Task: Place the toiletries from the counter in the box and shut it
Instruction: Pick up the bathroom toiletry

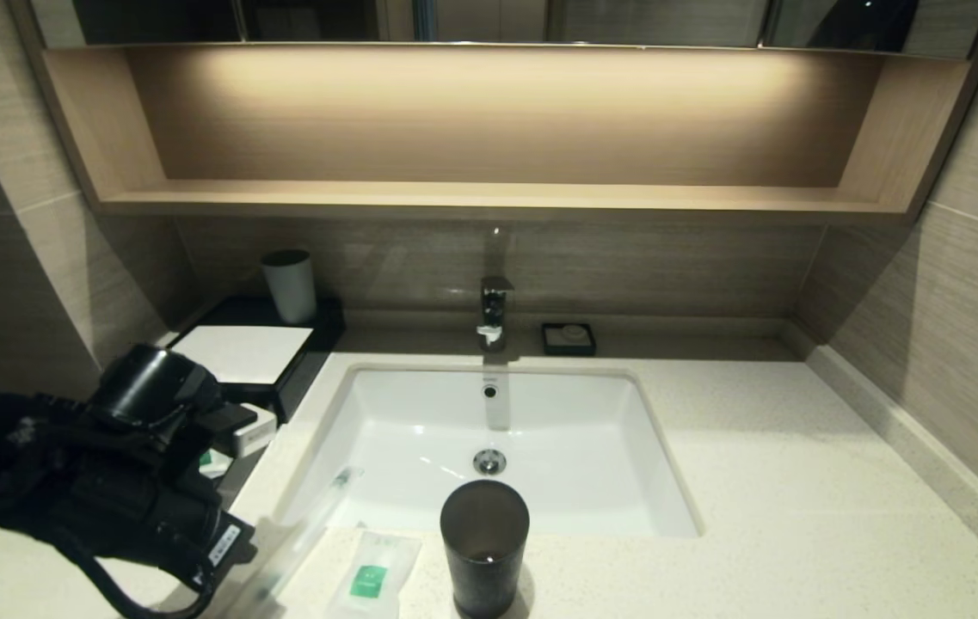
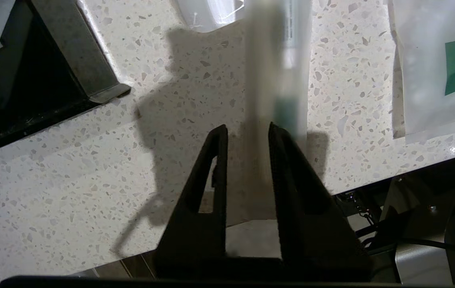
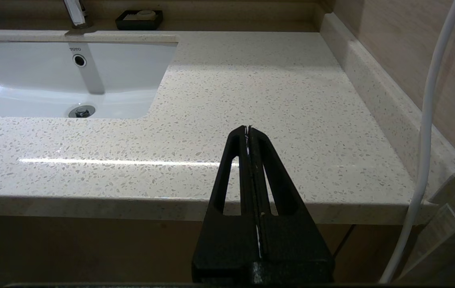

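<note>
My left gripper (image 2: 245, 128) hangs over the counter (image 2: 91, 180) at the front left, its jaws opening around the end of the toothbrush (image 2: 287, 60) in clear wrap, which looks blurred. The toothbrush (image 1: 304, 529) slants from my gripper toward the sink's front left corner. The white sachet (image 1: 372, 572) with the green label lies flat on the counter just right of it and also shows in the left wrist view (image 2: 443, 68). The black box (image 1: 239, 352) with the white top panel stands at the back left; its drawer looks pulled out and is partly hidden by my left arm (image 1: 110, 473). My right gripper (image 3: 248, 128) is shut and empty.
A dark tumbler (image 1: 484, 546) stands at the front edge before the white sink (image 1: 592, 430). A white cup (image 1: 289, 285) stands on the box's back. A faucet (image 1: 495, 311) and a black soap dish (image 1: 568, 339) are at the back wall.
</note>
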`<state>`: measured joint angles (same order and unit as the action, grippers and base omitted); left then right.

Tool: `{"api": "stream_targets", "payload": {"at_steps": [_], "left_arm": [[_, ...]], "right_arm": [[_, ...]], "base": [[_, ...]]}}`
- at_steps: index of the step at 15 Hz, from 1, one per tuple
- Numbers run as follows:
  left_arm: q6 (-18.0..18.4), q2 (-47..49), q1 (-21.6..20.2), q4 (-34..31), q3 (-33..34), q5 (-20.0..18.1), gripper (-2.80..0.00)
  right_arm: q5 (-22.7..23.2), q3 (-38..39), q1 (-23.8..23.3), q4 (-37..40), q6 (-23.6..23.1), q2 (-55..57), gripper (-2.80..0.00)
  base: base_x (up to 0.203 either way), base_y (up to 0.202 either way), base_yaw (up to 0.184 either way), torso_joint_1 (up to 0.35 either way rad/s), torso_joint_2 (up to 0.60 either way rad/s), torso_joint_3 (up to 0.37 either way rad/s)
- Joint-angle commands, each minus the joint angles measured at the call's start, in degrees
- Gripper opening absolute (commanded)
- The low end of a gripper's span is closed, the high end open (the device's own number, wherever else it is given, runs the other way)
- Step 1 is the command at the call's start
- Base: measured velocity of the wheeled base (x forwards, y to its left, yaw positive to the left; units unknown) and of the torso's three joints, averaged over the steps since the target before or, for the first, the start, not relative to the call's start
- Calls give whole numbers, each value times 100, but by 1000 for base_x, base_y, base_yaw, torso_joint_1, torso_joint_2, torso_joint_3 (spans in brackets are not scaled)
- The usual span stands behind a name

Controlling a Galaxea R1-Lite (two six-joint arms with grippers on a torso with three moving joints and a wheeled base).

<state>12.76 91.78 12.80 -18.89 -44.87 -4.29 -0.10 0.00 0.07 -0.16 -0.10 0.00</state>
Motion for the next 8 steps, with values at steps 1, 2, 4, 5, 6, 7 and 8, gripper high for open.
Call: {"api": "stream_targets", "payload": {"at_steps": [1, 2, 4, 5, 6, 7, 8], "left_arm": [[25, 59, 86, -2, 74, -2, 0], [28, 71, 117, 0, 74, -2, 0], [36, 117, 167, -18, 106, -2, 0], [34, 112, 187, -25, 146, 0, 0], [38, 121, 187, -10, 187, 7, 0], [60, 121, 187, -18, 198, 7, 0], [76, 151, 187, -27, 206, 7, 0]], "right_arm": [[1, 9, 1, -2, 1, 0, -280], [1, 9, 1, -2, 1, 0, -280], [1, 9, 1, -2, 1, 0, -280], [1, 9, 1, -2, 1, 0, -280], [1, 9, 1, -2, 1, 0, -280], [1, 9, 1, -2, 1, 0, -280], [1, 9, 1, -2, 1, 0, -280]], "base": [[0, 0, 0, 0, 0, 0], [0, 0, 0, 0, 0, 0], [0, 0, 0, 0, 0, 0], [0, 0, 0, 0, 0, 0], [0, 0, 0, 0, 0, 0], [0, 0, 0, 0, 0, 0], [0, 0, 0, 0, 0, 0]]}}
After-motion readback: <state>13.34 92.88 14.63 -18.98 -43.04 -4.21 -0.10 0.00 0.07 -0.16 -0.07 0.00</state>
